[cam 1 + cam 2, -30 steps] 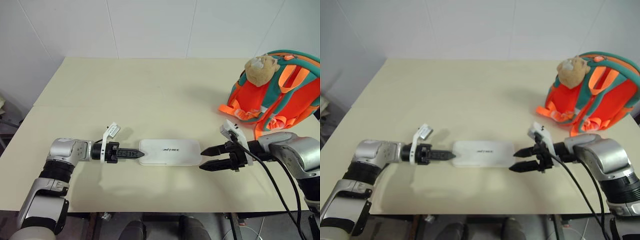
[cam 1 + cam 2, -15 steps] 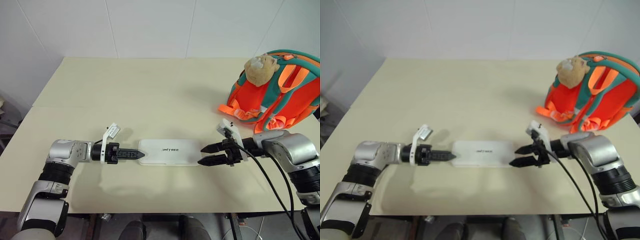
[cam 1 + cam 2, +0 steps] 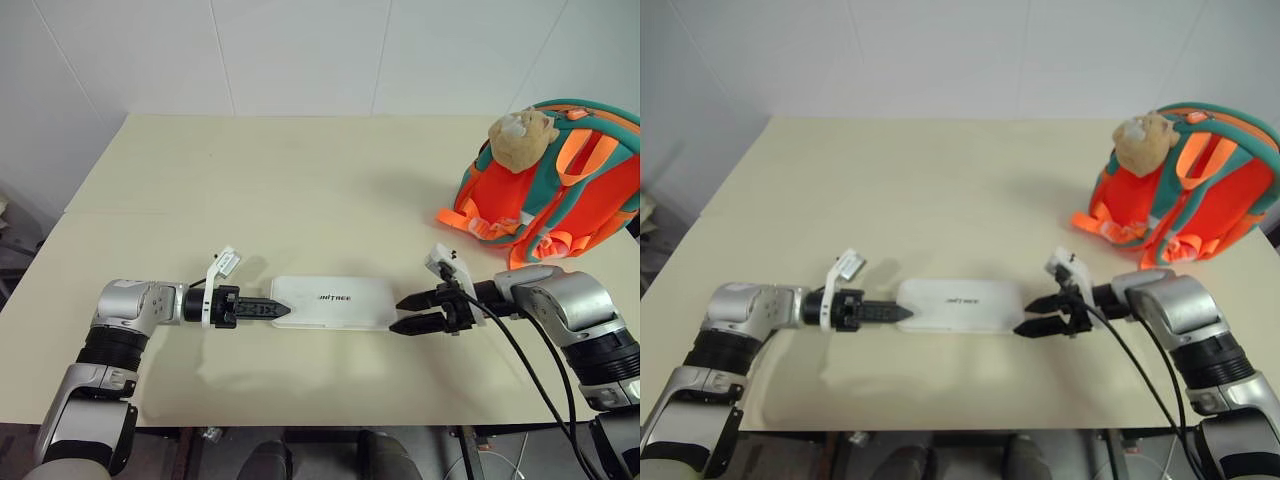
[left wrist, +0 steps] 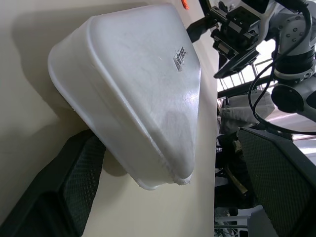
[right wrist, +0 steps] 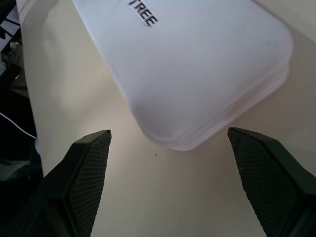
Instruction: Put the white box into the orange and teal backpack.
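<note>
Worktop scene, near front edge: we bring the right end effector (image 3: 408, 313) in toward the right end of the white box (image 3: 332, 302), closer than it stood a second ago, and the box itself now lies slightly nearer the left edge than before. The left end effector (image 3: 283, 311) sits at the box's left end where it was. Both sets of black fingers stand apart; from the wrist views we see each pair bracketing a short end of the box, with no clamp on it yet. We read this as a two-sided pinch being set up, so the lift has not started. The box lies flat, well apart from the orange and teal backpack (image 3: 560, 190) at the far right corner, its tan plush toy (image 3: 520, 140) on top. Dark lettering on the lid reads "UNITREE".
</note>
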`<act>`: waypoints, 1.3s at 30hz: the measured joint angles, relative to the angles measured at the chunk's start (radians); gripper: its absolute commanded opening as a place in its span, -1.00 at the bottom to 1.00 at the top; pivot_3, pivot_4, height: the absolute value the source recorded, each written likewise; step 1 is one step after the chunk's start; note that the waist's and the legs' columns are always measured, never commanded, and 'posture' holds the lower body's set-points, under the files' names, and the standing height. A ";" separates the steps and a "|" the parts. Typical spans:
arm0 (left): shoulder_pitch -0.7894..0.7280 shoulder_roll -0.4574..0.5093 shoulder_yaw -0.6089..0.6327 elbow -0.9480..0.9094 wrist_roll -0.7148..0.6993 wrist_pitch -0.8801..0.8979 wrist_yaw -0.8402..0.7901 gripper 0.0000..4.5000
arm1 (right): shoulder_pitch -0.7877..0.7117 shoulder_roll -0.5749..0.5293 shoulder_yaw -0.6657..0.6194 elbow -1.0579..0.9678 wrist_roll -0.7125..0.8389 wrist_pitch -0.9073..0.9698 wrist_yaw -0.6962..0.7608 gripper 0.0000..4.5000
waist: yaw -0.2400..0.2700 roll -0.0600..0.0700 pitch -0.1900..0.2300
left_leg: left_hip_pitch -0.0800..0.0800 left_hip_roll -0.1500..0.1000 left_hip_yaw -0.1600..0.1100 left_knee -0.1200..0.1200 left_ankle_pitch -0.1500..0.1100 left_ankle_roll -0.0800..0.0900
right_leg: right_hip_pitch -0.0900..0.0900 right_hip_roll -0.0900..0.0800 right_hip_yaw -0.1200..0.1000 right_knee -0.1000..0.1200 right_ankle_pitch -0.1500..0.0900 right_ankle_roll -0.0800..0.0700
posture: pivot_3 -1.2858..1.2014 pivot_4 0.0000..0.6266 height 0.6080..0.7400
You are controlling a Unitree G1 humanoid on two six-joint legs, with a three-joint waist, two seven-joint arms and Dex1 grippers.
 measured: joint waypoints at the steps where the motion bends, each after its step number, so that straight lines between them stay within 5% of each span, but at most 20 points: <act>1: 0.000 -0.001 0.000 0.000 0.000 -0.001 0.000 0.99 | 0.000 0.000 0.000 0.001 -0.003 -0.004 0.000 1.00 | 0.000 0.000 0.000 | 0.000 0.000 0.000 0.000 0.000 0.000 | 0.000 0.000 0.000 0.000 0.000 0.000 | 0.03 -0.52 1.00; 25: -0.050 -0.072 -0.042 0.045 0.003 -0.008 0.005 0.99 | -0.012 0.044 0.003 -0.006 -0.045 -0.054 0.005 1.00 | 0.020 0.001 -0.001 | 0.000 -0.001 0.000 0.000 0.000 0.000 | 0.000 0.000 0.000 -0.001 0.000 0.000 | 0.03 -0.52 1.00; 34: -0.051 -0.086 -0.035 0.105 0.007 0.012 0.006 -0.24 | 0.053 -0.021 -0.005 -0.037 -0.059 -0.071 0.035 1.00 | 0.002 0.001 -0.001 | -0.002 0.000 0.001 -0.004 0.000 0.000 | -0.001 0.000 0.000 -0.002 0.000 0.001 | 0.03 -0.52 1.00; 39: -0.052 -0.120 -0.010 0.115 -0.007 0.026 0.010 -0.40 | 0.110 -0.051 -0.026 -0.096 -0.043 -0.062 0.037 1.00 | 0.003 0.000 -0.001 | -0.003 0.000 0.001 -0.002 0.000 0.000 | -0.001 0.000 -0.001 -0.003 0.001 0.001 | 0.03 -0.52 1.00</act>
